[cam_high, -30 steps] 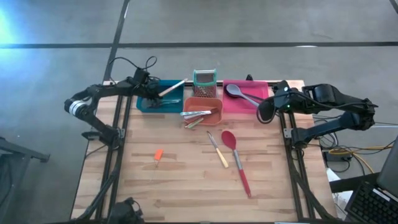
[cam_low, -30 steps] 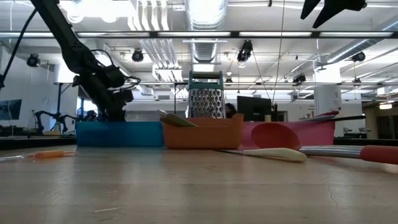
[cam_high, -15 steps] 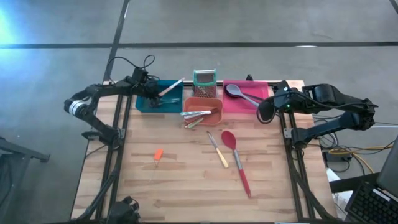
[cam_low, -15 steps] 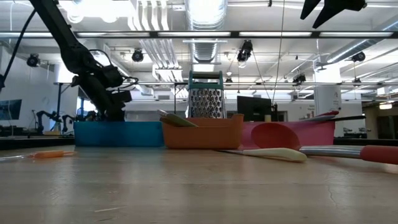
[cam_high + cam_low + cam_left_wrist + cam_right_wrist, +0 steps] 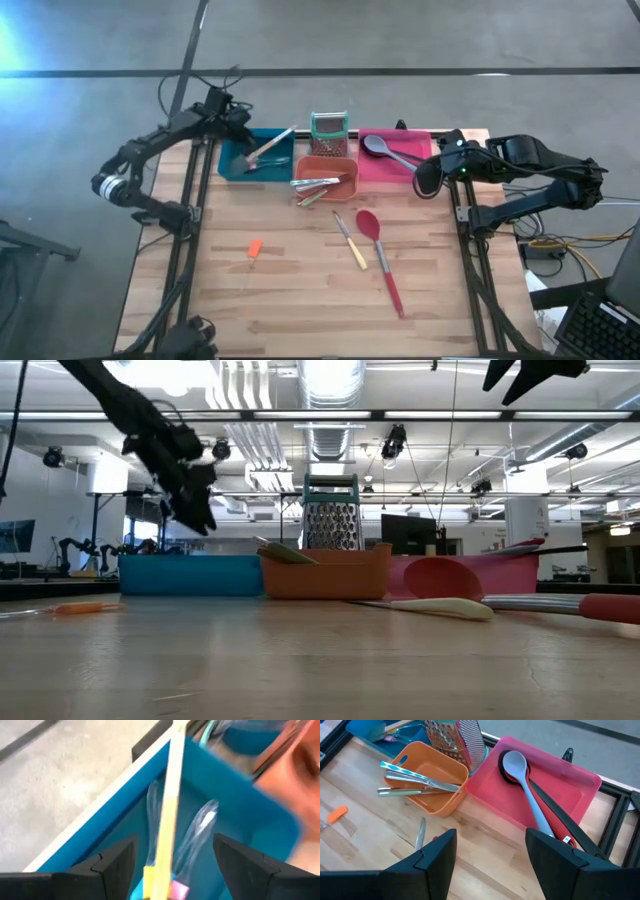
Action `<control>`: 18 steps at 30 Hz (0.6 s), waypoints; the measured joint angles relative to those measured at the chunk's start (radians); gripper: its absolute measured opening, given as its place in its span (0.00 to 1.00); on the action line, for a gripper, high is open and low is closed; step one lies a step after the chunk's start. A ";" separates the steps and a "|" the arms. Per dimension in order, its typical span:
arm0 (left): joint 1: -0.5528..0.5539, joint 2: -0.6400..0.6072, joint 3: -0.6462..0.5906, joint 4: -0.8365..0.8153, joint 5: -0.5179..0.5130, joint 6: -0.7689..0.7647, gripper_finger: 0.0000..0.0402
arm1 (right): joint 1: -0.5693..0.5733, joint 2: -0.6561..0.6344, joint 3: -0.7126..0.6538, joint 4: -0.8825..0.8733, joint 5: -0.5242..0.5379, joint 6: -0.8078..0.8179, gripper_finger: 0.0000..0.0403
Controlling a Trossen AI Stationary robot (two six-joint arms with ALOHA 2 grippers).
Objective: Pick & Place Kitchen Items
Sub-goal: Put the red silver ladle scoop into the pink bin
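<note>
At the table's far left corner, the left gripper (image 5: 228,108) is hanging above the blue bin (image 5: 232,170), jaws spread wide, gripping nothing. In the left wrist view its dark fingers (image 5: 116,862) are sitting apart over the bin, where a long cream-handled utensil (image 5: 167,815) is leaning across the rim and clear cutlery (image 5: 197,827) is lying on the floor of the bin. In the high view that cream handle is sticking out over the bin's far right corner, toward the grater (image 5: 329,129).

In front of the blue bin, an orange-handled small tool (image 5: 254,249) is lying alone on the bare wood, well apart from the bins. The orange bin (image 5: 349,180) is carrying metal cutlery (image 5: 417,784) that is poking over its left rim. Just in front of it, a cream-handled utensil (image 5: 351,241) and a red spoon (image 5: 380,256) are lying side by side on the table.

Further right, the pink bin (image 5: 580,790) is holding a grey spoon (image 5: 525,785) lying over a black one (image 5: 555,812). The right gripper (image 5: 428,180) is waiting at the table's right edge beside the pink bin, jaws wide, gripping nothing, fingers (image 5: 435,857) showing well apart in the right wrist view.
</note>
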 joint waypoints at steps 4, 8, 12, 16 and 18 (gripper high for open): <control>-0.038 -0.068 0.087 -0.077 0.003 -0.039 0.66 | 0.000 0.004 0.000 0.022 0.000 -0.004 0.57; -0.112 -0.159 0.153 -0.085 -0.002 -0.094 0.66 | 0.004 0.018 0.000 0.054 -0.005 -0.020 0.57; -0.236 -0.253 0.211 -0.085 -0.104 -0.117 0.66 | 0.025 0.049 0.000 0.093 -0.026 -0.033 0.57; -0.399 -0.332 0.261 -0.084 -0.222 -0.154 0.66 | 0.066 0.100 -0.015 0.163 -0.078 -0.060 0.57; -0.486 -0.361 0.282 -0.082 -0.267 -0.213 0.66 | 0.092 0.135 -0.021 0.179 -0.090 -0.058 0.56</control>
